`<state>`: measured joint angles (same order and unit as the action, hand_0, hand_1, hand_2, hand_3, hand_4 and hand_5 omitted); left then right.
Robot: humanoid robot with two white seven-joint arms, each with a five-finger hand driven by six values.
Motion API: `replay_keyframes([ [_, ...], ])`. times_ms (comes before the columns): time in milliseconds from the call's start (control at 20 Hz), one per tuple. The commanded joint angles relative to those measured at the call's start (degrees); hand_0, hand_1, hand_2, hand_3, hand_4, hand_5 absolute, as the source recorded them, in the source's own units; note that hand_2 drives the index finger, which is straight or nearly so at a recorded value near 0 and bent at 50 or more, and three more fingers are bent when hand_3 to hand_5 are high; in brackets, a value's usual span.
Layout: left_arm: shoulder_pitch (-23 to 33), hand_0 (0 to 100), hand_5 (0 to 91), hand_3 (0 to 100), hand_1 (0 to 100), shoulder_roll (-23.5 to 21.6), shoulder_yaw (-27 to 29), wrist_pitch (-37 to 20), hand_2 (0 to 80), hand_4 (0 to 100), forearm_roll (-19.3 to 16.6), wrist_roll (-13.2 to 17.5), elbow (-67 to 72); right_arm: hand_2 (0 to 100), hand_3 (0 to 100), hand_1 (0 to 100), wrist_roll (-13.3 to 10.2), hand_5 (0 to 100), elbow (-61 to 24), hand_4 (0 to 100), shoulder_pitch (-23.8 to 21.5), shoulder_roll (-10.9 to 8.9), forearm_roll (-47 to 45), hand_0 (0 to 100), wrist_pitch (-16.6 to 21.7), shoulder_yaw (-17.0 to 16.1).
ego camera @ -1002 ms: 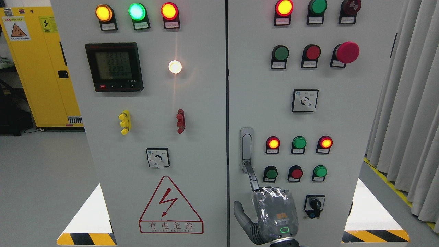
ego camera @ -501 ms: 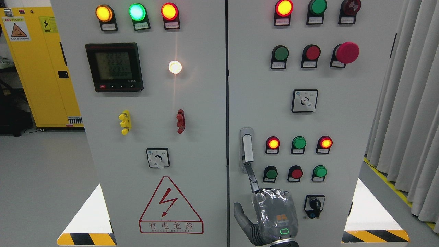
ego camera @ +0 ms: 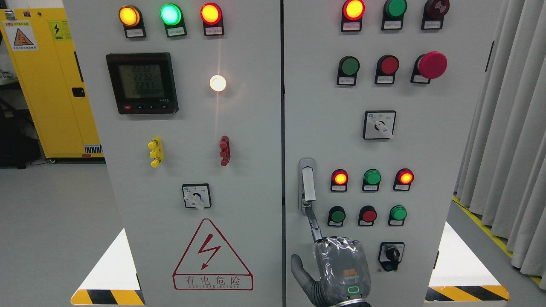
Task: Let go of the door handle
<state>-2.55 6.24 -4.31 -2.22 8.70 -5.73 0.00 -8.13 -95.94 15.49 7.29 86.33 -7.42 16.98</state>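
Note:
The silver door handle sits at the left edge of the right cabinet door; its lever stands popped out of the recess. My right hand, wrapped in clear plastic, comes up from the bottom edge just below it. Its index fingertip points up and touches the round button at the handle's foot. The thumb sticks out to the left, and the other fingers are curled out of sight behind the back of the hand. It grasps nothing. My left arm does not show.
Lit lamps, push buttons, a red mushroom button and rotary switches cover the right door. The left door carries a meter and a danger sign. A yellow cabinet stands at far left, grey curtains at right.
The handle's lever has sprung out of its recess since one second ago. My right hand has sunk slightly, its index finger still at the handle's foot.

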Motion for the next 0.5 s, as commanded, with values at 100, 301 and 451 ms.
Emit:
replay_keyframes([
  [100, 0.00, 12, 0.0, 0, 56, 0.00, 0.00, 0.02, 0.0, 0, 0.00, 0.02, -0.70, 0, 100, 40, -1.45, 100, -1.35, 100, -0.11, -0.09, -0.02, 48, 0.39, 0.33],
  [301, 0.00, 12, 0.0, 0, 56, 0.00, 0.00, 0.02, 0.0, 0, 0.00, 0.02, -0.70, 0, 100, 40, -1.45, 100, -2.84, 100, -0.20, -0.26, -0.02, 49, 0.48, 0.95],
  [451, 0.00, 12, 0.0, 0, 56, 0.00, 0.00, 0.02, 0.0, 0, 0.00, 0.02, -0.70, 1, 100, 40, -1.63, 100, -3.72, 100, -0.20, -0.44, -0.11, 49, 0.56, 1.04],
])
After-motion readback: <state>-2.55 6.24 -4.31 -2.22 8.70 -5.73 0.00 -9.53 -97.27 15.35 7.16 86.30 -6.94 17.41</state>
